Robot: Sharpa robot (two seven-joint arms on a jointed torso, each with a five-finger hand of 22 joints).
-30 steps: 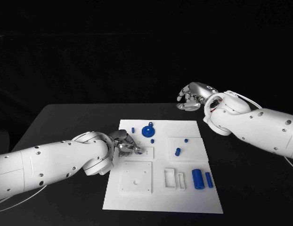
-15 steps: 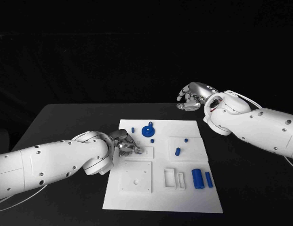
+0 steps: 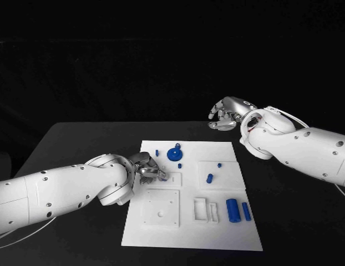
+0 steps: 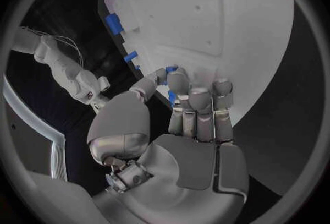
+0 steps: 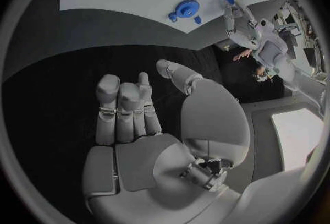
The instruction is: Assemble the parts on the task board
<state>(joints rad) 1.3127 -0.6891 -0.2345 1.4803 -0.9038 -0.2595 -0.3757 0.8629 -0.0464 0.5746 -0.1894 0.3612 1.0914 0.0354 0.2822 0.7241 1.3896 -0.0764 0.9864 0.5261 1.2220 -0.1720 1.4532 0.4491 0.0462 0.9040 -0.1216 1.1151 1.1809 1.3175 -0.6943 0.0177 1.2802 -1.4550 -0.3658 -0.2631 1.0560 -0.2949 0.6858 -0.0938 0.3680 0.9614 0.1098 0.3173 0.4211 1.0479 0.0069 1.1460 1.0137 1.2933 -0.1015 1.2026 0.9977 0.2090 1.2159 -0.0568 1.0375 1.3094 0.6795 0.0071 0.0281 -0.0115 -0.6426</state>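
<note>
The white task board (image 3: 190, 233) lies in the middle of the black table. My left hand (image 3: 147, 168) hovers over the board's left edge, fingers curled, and pinches a small blue part (image 4: 170, 95) between thumb and fingers. On the board lie a blue gear (image 3: 175, 153), small blue pegs (image 3: 209, 178) and two blue cylinders (image 3: 237, 210) near the front right. My right hand (image 3: 227, 113) hangs above the far right of the table, away from the board. It holds nothing, and its thumb stands apart from the fingers (image 5: 127, 108).
White raised blocks with recesses (image 3: 161, 208) and a slotted holder (image 3: 204, 210) stand on the front half of the board. My left forearm (image 3: 52, 194) lies across the table's left side. Black table (image 3: 85, 144) surrounds the board.
</note>
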